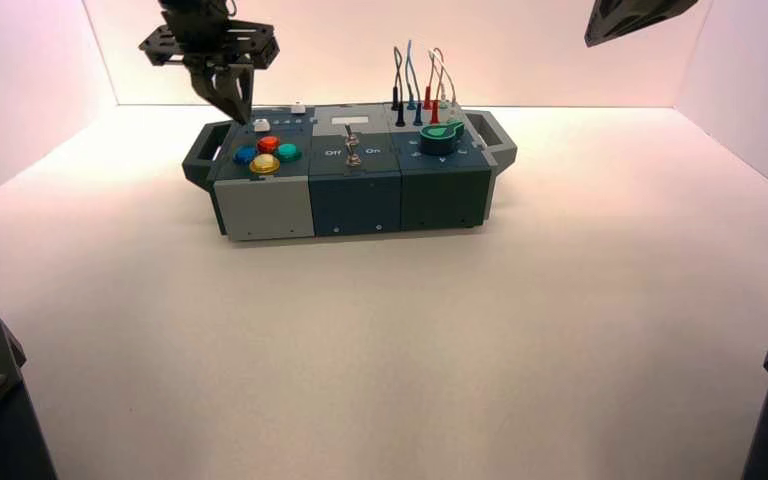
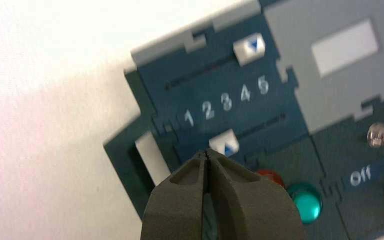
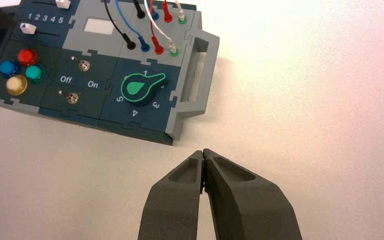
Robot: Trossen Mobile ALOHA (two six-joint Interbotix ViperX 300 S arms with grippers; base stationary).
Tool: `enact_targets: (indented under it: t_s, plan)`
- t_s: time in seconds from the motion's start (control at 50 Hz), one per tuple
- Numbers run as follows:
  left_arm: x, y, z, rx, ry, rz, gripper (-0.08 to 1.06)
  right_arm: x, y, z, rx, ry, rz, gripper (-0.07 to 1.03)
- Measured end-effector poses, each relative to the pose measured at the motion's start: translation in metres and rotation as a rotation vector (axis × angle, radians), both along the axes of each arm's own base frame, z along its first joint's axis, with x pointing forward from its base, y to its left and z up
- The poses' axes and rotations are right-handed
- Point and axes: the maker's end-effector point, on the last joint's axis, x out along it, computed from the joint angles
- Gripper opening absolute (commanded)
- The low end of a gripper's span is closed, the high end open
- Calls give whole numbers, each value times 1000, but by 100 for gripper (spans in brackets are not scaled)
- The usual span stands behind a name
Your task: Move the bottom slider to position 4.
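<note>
The bottom slider [image 2: 223, 143] is a small white knob with a blue arrow on the front slot of the dark blue panel. It stands at the low end of the scale, by 1 or 2. It also shows in the high view [image 1: 261, 125] and the right wrist view [image 3: 27, 27]. My left gripper [image 2: 206, 151] is shut and empty, its tips just beside the knob on its low-number side; it hangs over the box's left rear corner [image 1: 243, 115]. The rear slider [image 2: 249, 48] stands by 5. My right gripper [image 3: 203, 152] is shut and empty, raised off to the box's right [image 1: 640, 15].
Red [image 1: 268, 144], blue [image 1: 245, 155], yellow [image 1: 264, 164] and green [image 1: 288, 152] buttons lie just in front of the sliders. Toggle switches [image 1: 353, 155] stand mid-box, a green knob [image 1: 442, 137] and plugged wires [image 1: 420, 85] on the right. The box has side handles [image 1: 200, 150].
</note>
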Motion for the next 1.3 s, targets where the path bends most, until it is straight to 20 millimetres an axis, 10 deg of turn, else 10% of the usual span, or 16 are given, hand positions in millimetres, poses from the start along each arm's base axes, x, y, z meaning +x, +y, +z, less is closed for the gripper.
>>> enact_targets:
  t_s: [1.3]
  plan:
    - [9, -21, -11, 11, 32, -59, -3, -1, -2, 1, -1, -7, -2, -2]
